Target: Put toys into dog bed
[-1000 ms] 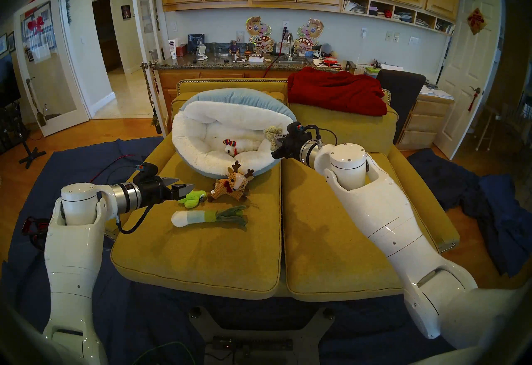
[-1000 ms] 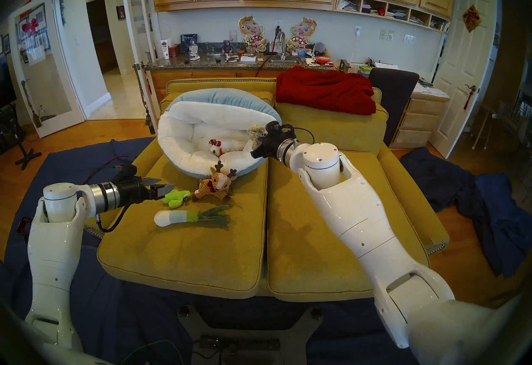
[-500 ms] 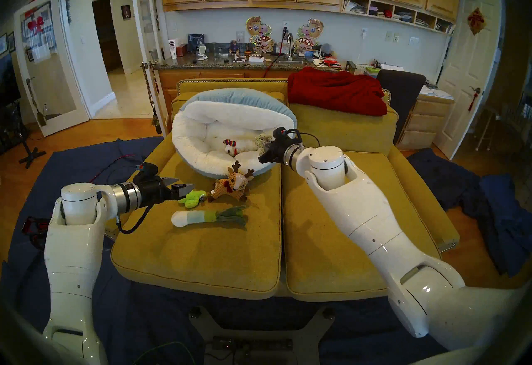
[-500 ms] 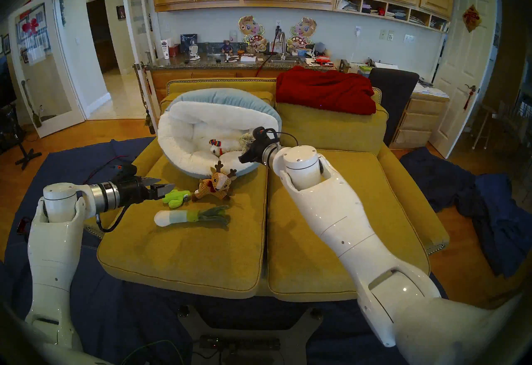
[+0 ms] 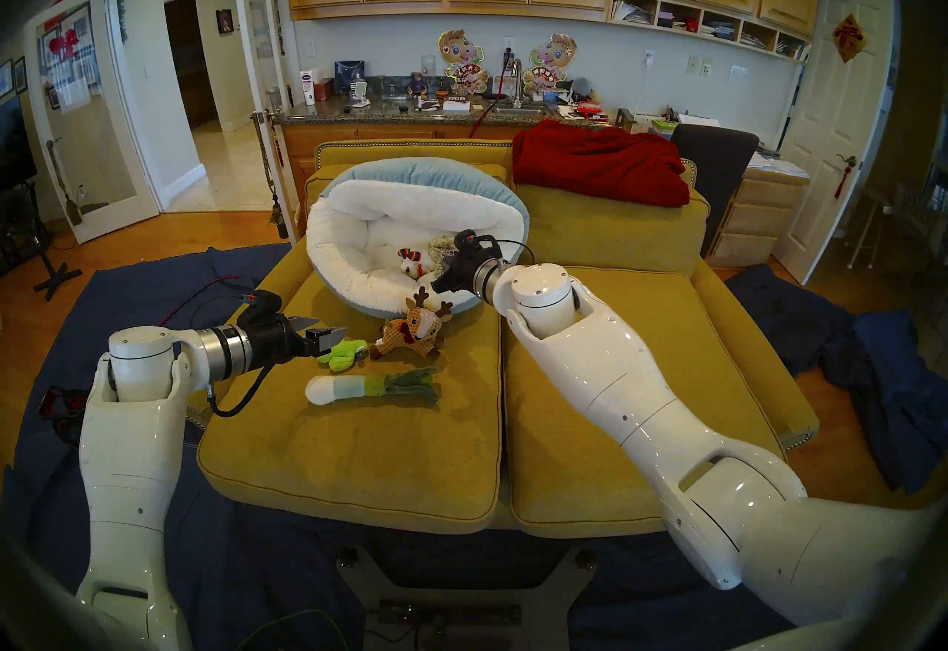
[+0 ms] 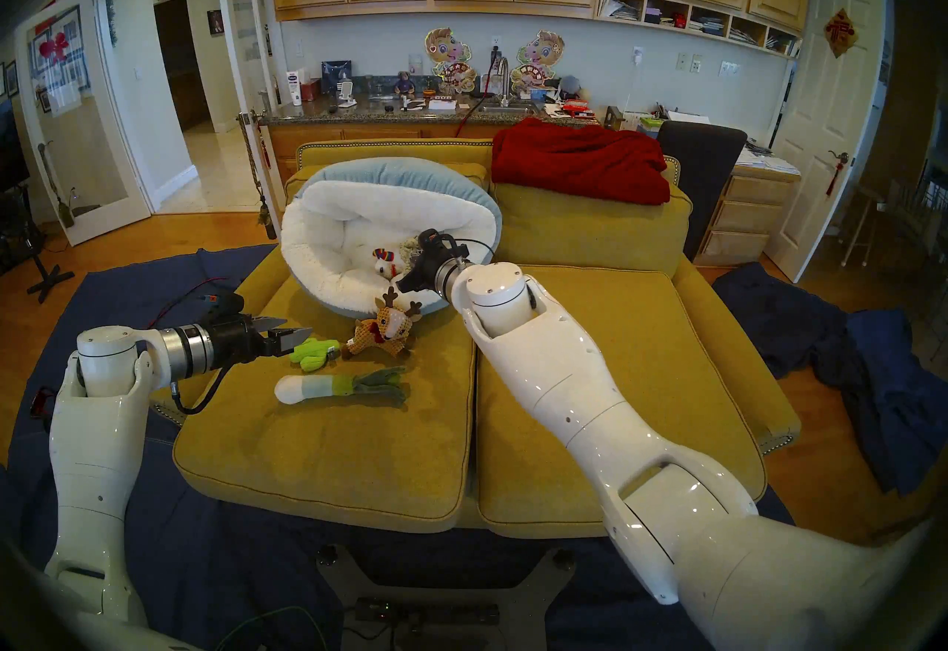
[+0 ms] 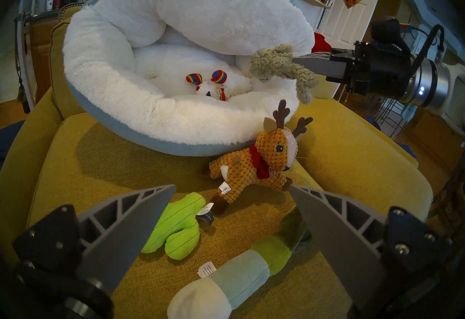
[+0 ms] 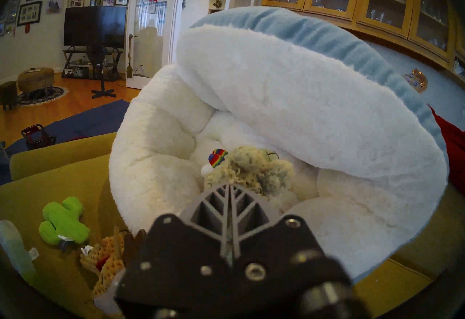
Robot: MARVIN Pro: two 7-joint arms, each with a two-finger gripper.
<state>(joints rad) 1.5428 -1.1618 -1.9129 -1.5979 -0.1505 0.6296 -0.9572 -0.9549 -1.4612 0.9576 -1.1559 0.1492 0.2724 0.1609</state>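
Head views: right claw (image 5: 445, 261) clamped on grey-beige plush (image 5: 439, 249) above dog bed (image 5: 333, 244) — white animal (image 5: 410, 266) inside.

Left wrist: left claw (image 7: 232, 186) spread wide, empty — cactus (image 7: 176, 223), reindeer (image 7: 254, 167), leek (image 7: 226, 283) on sofa cushion (image 7: 100, 172).

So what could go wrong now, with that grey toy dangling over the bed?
The right gripper pinches only an edge of the grey-beige plush, so it might slip early and land on the reindeer outside the dog bed. Dropped here, it may also roll off the raised rim instead of settling beside the white fluffy toy.
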